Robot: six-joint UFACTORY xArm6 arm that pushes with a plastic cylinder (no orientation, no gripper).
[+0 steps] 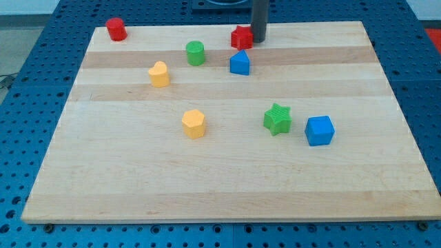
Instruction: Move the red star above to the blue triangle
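Observation:
The red star (241, 37) lies near the view's top edge of the wooden board, just above the blue triangle (240, 63). The two blocks are a small gap apart. My tip (258, 40) stands right against the red star's right side, touching it or nearly so. The rod rises from there out of the view's top.
A red cylinder (116, 29) sits at the top left corner. A green cylinder (196, 53) and a yellow block (159, 74) lie left of the blue triangle. A yellow hexagon (194, 124), a green star (278, 118) and a blue cube (320, 131) lie lower on the board (227, 186).

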